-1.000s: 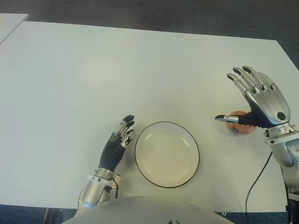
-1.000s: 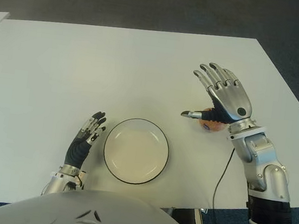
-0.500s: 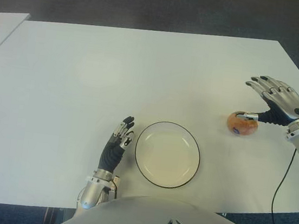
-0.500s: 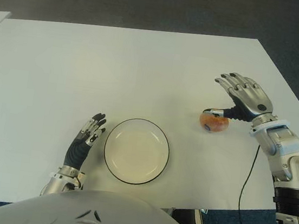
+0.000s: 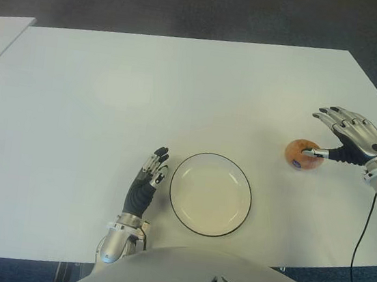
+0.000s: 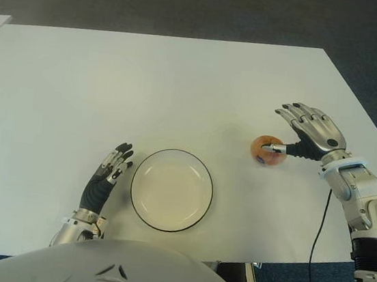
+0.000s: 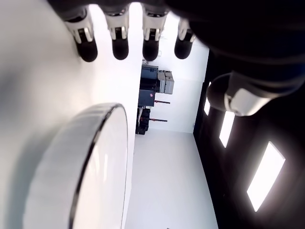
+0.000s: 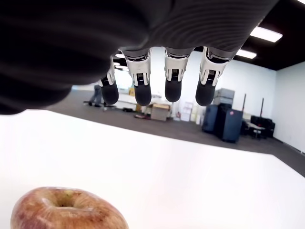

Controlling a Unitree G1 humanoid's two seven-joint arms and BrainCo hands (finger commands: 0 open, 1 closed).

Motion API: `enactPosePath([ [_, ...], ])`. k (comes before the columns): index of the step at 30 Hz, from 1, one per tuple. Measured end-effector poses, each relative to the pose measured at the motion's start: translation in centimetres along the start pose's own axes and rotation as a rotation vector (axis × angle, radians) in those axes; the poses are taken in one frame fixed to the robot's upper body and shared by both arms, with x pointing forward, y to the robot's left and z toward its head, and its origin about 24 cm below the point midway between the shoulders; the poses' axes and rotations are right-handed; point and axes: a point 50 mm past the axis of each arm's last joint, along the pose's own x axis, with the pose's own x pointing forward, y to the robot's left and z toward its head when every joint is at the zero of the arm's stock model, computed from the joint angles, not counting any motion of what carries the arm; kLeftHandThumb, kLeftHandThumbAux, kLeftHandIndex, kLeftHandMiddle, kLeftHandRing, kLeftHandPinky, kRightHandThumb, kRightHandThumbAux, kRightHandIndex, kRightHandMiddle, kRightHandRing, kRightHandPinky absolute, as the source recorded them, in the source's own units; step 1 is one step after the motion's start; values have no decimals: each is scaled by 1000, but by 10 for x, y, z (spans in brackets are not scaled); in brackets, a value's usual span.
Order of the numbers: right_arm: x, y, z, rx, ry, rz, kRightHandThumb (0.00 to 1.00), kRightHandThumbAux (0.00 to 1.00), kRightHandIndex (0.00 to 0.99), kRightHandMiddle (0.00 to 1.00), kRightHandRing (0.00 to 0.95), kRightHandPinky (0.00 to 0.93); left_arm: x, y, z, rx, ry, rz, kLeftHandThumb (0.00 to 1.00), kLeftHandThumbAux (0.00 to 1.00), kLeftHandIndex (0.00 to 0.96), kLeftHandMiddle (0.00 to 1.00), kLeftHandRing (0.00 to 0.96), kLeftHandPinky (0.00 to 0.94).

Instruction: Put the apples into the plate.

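Item 1. Left hand (image 5: 145, 187), dark-palmed with metal finger segments: idle, nearest the robot's body, just left of the plate; fingers (image 7: 119, 45) extended and relaxed, holding nothing.

Item 2. Round white plate with a thin dark rim (image 5: 176, 210): on the desk directly ahead of the torso, nothing in it.

Item 3. Red-yellow apple with a small sticker (image 5: 302, 154): on the desk, right of the plate and a little farther out, well apart from it. Only one apple is in view.

Item 4. Right hand (image 5: 351, 137), silver with dark joints: at work, just right of the apple; thumb tip reaches the fruit's top, the four fingers (image 8: 172, 86) spread straight above and beyond it, not closed round anything.

Item 5. Plain white desk (image 5: 181, 92): bare across its far half.

Step in hand, judged: approach to grasp, with the apple not yet secured. The next move would call for lowering the palm over the fruit, curling the fingers round its far side against the thumb, then lifting and carrying it leftward to the plate.
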Motion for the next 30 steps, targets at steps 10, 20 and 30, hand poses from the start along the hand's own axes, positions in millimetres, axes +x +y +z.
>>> enactPosePath([
  [10, -6, 8, -2, 27, 22, 38, 270, 132, 0, 0, 0, 0, 1, 0, 1, 1, -3, -1, 0, 422, 0, 0, 0, 0],
  [20, -6, 16, 0, 43, 23, 69, 268, 134, 0, 0, 0, 0, 1, -2, 2, -3, -7, -8, 0, 426, 0, 0, 0, 0],
  [30, -2, 25, 3, 74, 32, 109, 268, 158, 0, 0, 0, 0, 2, -3, 6, -4, -12, -14, 0, 422, 0, 0, 0, 0],
])
